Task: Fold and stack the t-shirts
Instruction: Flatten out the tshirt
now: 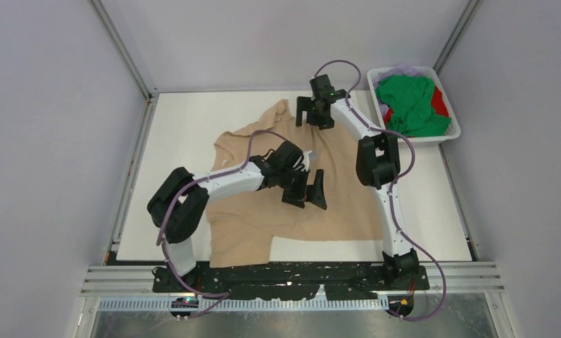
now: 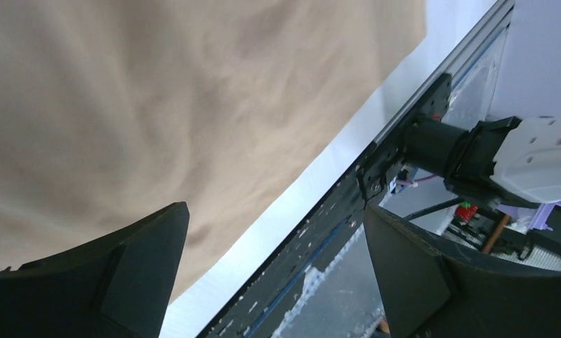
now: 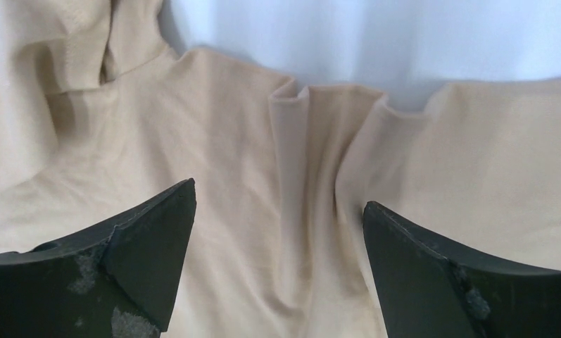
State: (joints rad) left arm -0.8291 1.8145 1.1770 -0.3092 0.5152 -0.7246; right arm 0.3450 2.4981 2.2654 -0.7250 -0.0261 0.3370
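Basket: white basket (image 1: 452, 128) at the far right corner of the worktop (image 1: 182, 134), close to the right wall.
In the basket: a green shirt (image 1: 407, 102) heaped on top and filling most of it; a red shirt (image 1: 440, 101) showing at its right side; a lilac shirt (image 1: 402, 69) peeking over the far rim.
Tan shirt: the tan shirt (image 1: 263, 211) lies spread and rumpled across the middle of the worktop, outside the basket, with one part jutting toward the far wall.
Left jaws: on my left arm (image 1: 228, 182), apart, nothing between them, over the middle of the tan shirt; whether they touch it I cannot tell.
Right jaws: on my right arm (image 1: 376, 158), apart and holding nothing, over the shirt's far edge.
Near edge: in my left wrist view the shirt's (image 2: 158, 105) edge runs on a slant, a white strip of worktop (image 2: 312, 183) beside it, then the black rail. From above, the shirt's near left corner reaches that rail.
Far edge: in my right wrist view the cloth (image 3: 214, 141) bunches into upright pleats just short of bare worktop (image 3: 404, 42).
Open room: bare worktop to the left of the shirt, along the far wall, and on the right between the shirt and the basket.
Limits: walls on the left, far and right sides.
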